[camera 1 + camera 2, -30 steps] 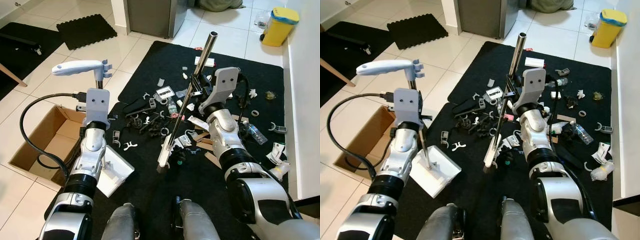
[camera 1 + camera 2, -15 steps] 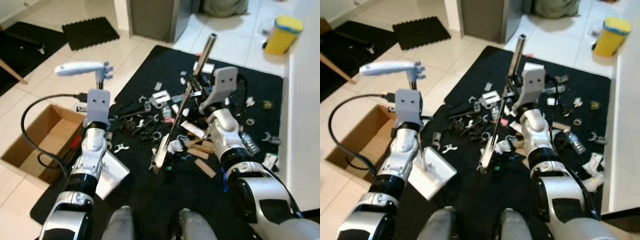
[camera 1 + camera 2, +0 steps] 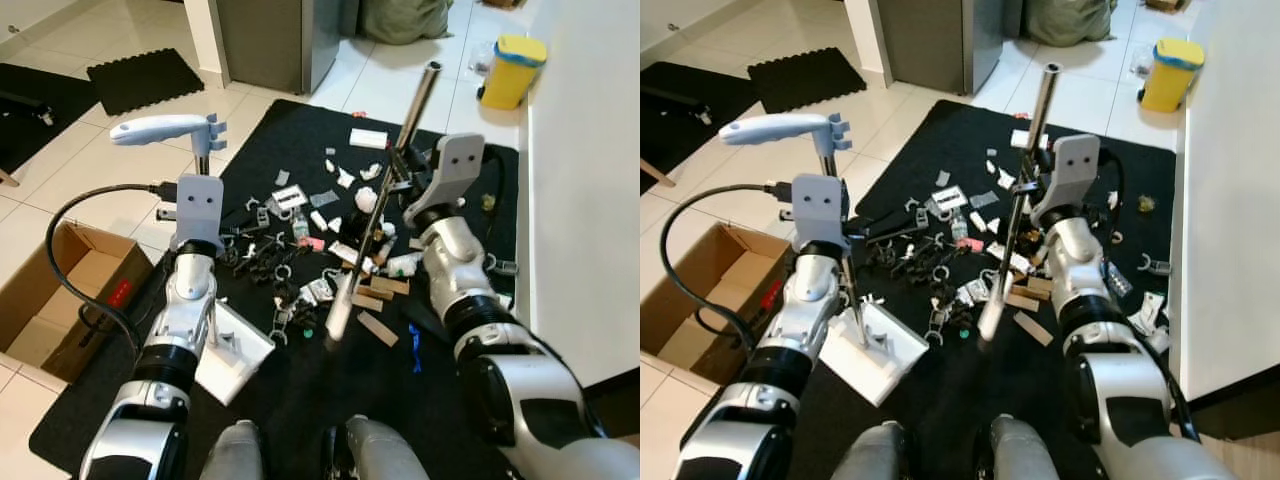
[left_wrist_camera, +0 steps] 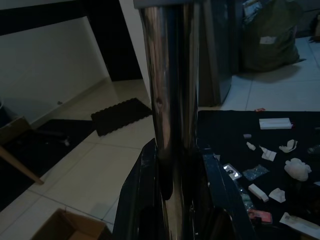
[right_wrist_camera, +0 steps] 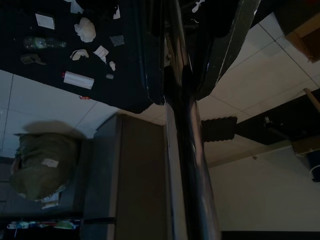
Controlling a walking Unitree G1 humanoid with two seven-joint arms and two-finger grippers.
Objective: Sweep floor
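My left gripper is shut on the chrome pole of a white long-handled dustpan, which rests on the black mat at my front left. Its pale grip sticks up above my wrist. My right gripper is shut on the metal broom pole. The pole slants down to the white broom head on the mat, right of the dustpan. Litter, namely clips, paper scraps, wooden sticks and small bottles, lies scattered over the mat beyond the broom head and dustpan.
An open cardboard box stands on the tiles at my left. A white wall runs along the right. A yellow bin, a grey cabinet and a green bag stand at the back.
The whole view has shifted as I moved, so the mat and litter sit differently in the picture. Both grippers keep their hold on the dustpan pole and the broom pole.
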